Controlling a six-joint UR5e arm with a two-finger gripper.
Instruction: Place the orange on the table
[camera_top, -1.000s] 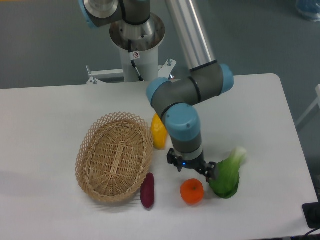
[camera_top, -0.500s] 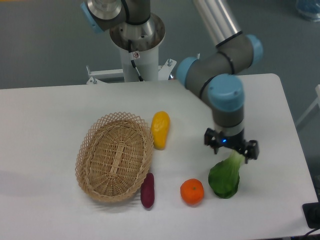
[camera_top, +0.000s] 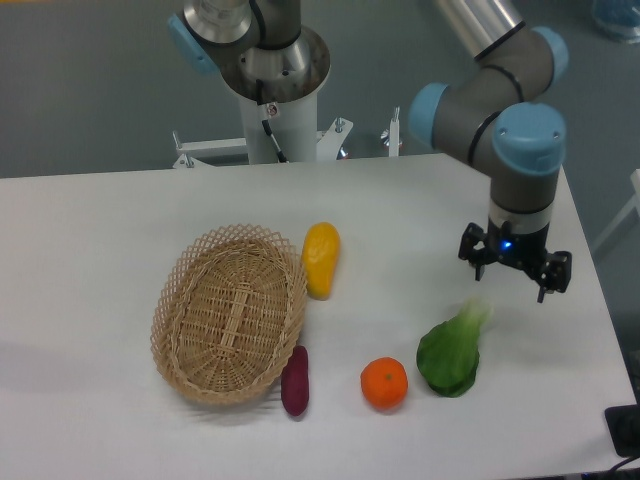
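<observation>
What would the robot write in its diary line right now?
orange: on table, released | gripper: empty, above the green vegetable | basket: empty

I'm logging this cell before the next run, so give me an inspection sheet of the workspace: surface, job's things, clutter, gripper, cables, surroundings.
Surface: white table, no spills seen.
Job's things: orange rests on the table near the front edge, outside the basket, touching nothing.
Clutter: empty wicker basket; yellow fruit beside its rim; purple vegetable at its front; green leafy vegetable right of the orange.
Gripper: gripper above the table's right side, beyond the leafy vegetable, holding nothing; jaws look open.
Cables: one black cable on the arm's pedestal.
Surroundings: grey floor; dark object at the lower right corner, cut off.
</observation>
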